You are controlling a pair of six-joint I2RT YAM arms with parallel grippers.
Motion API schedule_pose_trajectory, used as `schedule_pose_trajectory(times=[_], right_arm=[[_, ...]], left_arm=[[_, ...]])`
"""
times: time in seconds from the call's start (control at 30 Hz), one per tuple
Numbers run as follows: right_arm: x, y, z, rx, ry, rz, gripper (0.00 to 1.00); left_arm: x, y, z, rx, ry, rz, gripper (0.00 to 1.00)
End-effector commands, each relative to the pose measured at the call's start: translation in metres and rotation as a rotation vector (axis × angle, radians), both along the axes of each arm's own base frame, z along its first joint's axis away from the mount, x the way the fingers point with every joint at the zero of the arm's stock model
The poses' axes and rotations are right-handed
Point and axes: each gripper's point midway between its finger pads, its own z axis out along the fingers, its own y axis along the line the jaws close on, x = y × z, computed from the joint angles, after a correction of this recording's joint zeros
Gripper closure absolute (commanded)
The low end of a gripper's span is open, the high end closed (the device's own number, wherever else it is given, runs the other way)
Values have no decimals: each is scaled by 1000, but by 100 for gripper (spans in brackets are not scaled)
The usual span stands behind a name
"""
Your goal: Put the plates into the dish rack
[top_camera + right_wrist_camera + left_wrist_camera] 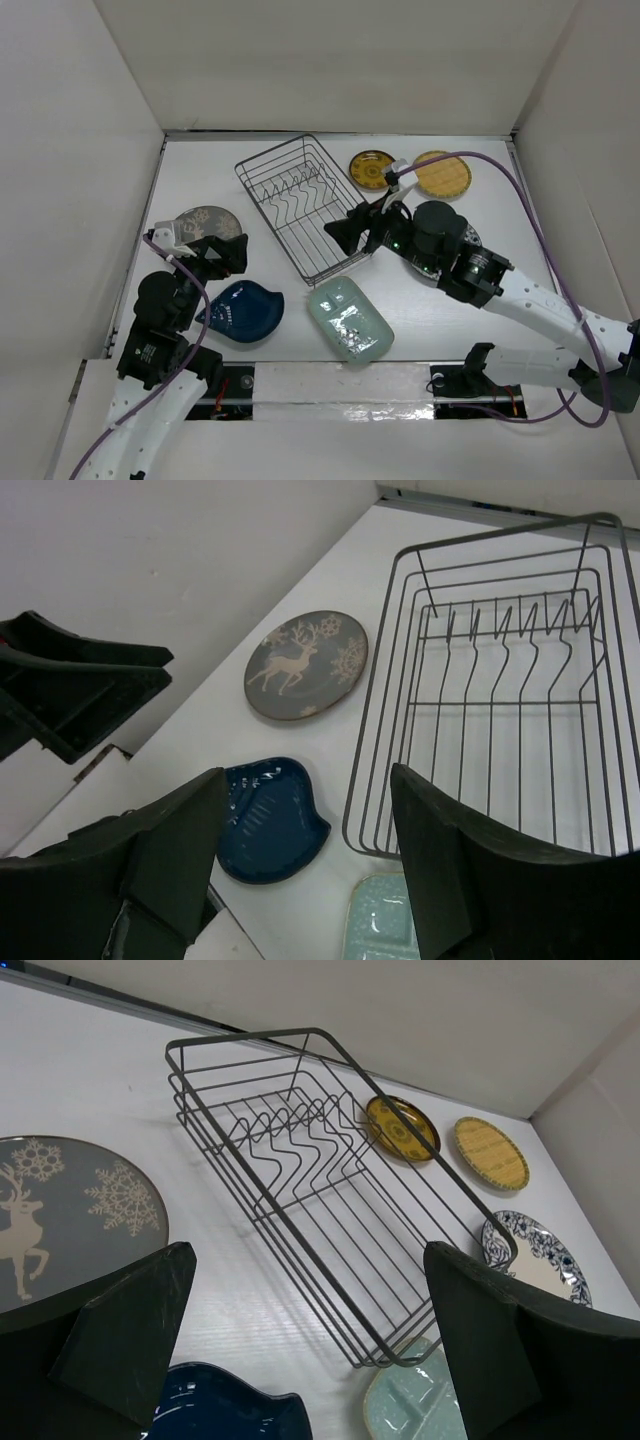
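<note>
1. Left claw gapes wide, empty, near the grey plate.
2. Right claw gapes wide, empty, at the dish rack's right edge.
3. The green plate and others lie on the worktop.

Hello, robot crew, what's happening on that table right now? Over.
Left gripper open, empty, by grey plate. Right gripper open, empty, at edge of dish rack. Rack empty; six plates flat on table. Nothing blocking.

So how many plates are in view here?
6. Grey reindeer plate far left; dark blue dish near left; pale green dish near centre; two yellow plates far right; black-and-white plate largely hidden under the right arm. Dish rack holds none.
</note>
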Motion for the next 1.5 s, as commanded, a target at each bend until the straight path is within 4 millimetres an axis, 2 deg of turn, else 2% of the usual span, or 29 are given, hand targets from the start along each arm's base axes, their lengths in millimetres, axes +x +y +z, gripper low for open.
schedule_pose_trajectory(times=[0.0,0.13,0.17,0.27,0.3,0.33,0.37,0.4,0.43,0.47,0.5,0.53,0.57,0.67,0.7,0.73,0.8,0.83,0.87,0.9,0.93,0.97,1.0,1.07,1.2,1.33,1.37,1.43,1.47], right_arm=[[-8,6,30,28,-48,66,28],[-8,30,22,0,-38,147,39],[-14,39,21,-2,-29,203,42],[-13,63,16,-16,-7,278,63],[-12,71,13,-24,0,300,85],[-12,78,10,-32,12,321,94],[-9,93,7,-40,27,358,100],[-15,103,4,-50,39,390,100],[-23,115,1,-61,46,418,100],[-19,130,-4,-79,49,413,100],[-20,139,-10,-96,54,420,100],[-23,146,-18,-131,60,430,100],[-34,158,-23,-153,54,452,100],[-38,185,-56,-268,54,463,100],[-34,191,-55,-278,44,458,96],[-36,201,-83,-340,67,474,91],[-32,208,-99,-380,72,481,78],[-30,213,-115,-417,71,499,72],[-28,215,-122,-433,73,499,65],[-27,215,-132,-465,76,507,52],[-25,218,-132,-489,46,524,48],[-22,222,-151,-530,53,529,45],[-21,223,-158,-552,48,540,37],[-18,228,-176,-610,21,572,34],[-11,234,-198,-620,8,627,26],[5,233,-227,-669,44,638,22],[2,235,-231,-666,53,665,22],[14,235,-240,-660,70,646,22],[14,237,-243,-659,77,654,22]], left_arm=[[5,-2,13,1,-36,-7,1],[1,-4,17,-10,-53,-23,1],[1,-3,16,-23,-52,-14,1],[-6,6,23,-59,-91,27,1],[-11,10,29,-74,-119,39,1],[-12,15,31,-77,-131,60,1],[-15,18,33,-81,-140,72,1],[-19,22,37,-88,-155,86,1],[-19,29,38,-93,-159,122,18],[-21,34,37,-96,-153,144,34],[-23,38,38,-102,-150,163,58],[-23,44,35,-105,-135,200,94],[-25,47,35,-105,-117,211,100],[-28,53,36,-90,-98,237,100],[-30,54,38,-90,-105,241,100],[-31,57,41,-92,-115,250,95],[-35,59,48,-103,-151,257,82],[-35,60,51,-109,-162,262,74],[-36,61,55,-118,-176,264,71],[-36,62,57,-122,-178,267,68],[-36,61,59,-126,-182,264,63],[-36,60,64,-129,-196,256,62],[-34,58,64,-124,-194,247,60],[-31,54,63,-113,-194,230,57],[-21,41,61,-95,-153,184,54],[-6,34,60,-65,-121,174,53],[-5,34,65,-73,-135,174,52],[1,28,67,-83,-123,158,52],[2,27,74,-89,-133,152,51]])
